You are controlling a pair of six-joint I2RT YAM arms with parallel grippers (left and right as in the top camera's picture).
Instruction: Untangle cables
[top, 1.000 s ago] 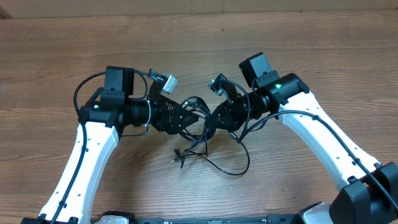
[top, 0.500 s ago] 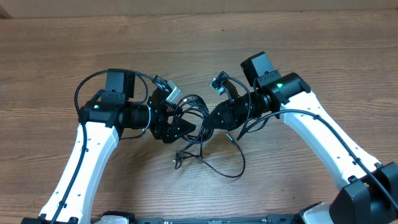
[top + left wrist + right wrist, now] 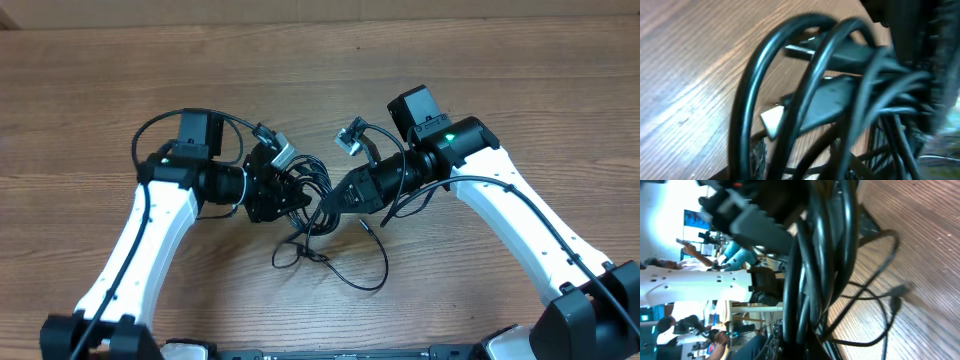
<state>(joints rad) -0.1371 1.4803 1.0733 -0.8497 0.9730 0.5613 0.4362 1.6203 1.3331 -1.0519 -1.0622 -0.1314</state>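
Two arms meet over the middle of the table [image 3: 320,70], and the cables [image 3: 318,186] hang bunched between them. One long loop [image 3: 375,268] trails onto the wood toward the robot's base, and a small plug [image 3: 366,223] lies free near it.

Your right gripper [image 3: 336,198] is closed, and its wrist view suggests strands of the cables [image 3: 820,255] are pinched in it. Your left gripper [image 3: 290,196] is buried in the other side of the knot. Its wrist view is a blur of cables [image 3: 805,80] right against the lens, and its jaws are partly open and closing, but you cannot tell whether they hold anything.

Before you pull, make sure the left takes one strand only, not the whole bunch. Then draw the two grippers apart slowly and level, watching the loop. If it slides and shortens, the knot is probably feeding out. If the whole clump rises as one, stop, ease off and pick a different strand. Mind the plug, which is likely to snag inside a coil.
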